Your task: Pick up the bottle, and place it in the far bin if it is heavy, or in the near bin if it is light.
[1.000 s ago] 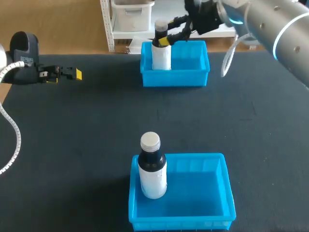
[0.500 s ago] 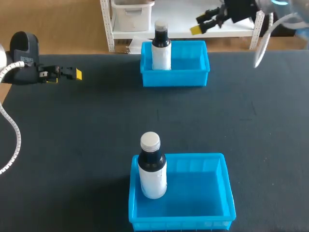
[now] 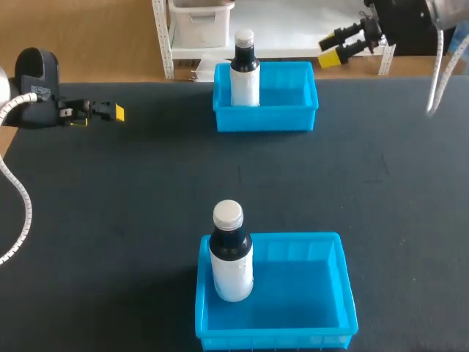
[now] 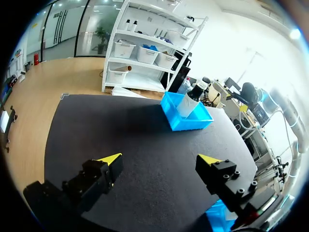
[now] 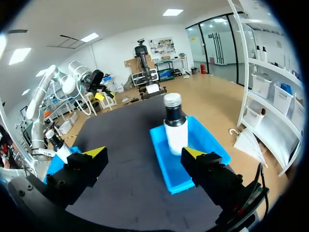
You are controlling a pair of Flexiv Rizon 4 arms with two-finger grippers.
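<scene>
A white bottle with a dark neck and pale cap (image 3: 245,72) stands upright in the left end of the far blue bin (image 3: 265,119). A second, similar bottle (image 3: 232,258) stands in the left end of the near blue bin (image 3: 300,293). My right gripper (image 3: 341,45) hangs open and empty beyond the table's far edge, to the right of the far bin. From its wrist view the right gripper (image 5: 145,153) looks at the far bottle (image 5: 175,124) in its bin (image 5: 205,142), well ahead of the fingers. My left gripper (image 3: 110,112) is at the table's left side, open and empty (image 4: 158,162).
The dark table (image 3: 146,183) lies bare between the two bins and on both sides of them. In the left wrist view the far bin (image 4: 188,124) with its bottle (image 4: 190,99) sits far ahead of the fingers.
My right gripper has drawn back from the far bottle's neck, moving right and away past the table's far edge. The bottle stays upright in the far bin. The left arm has not moved.
</scene>
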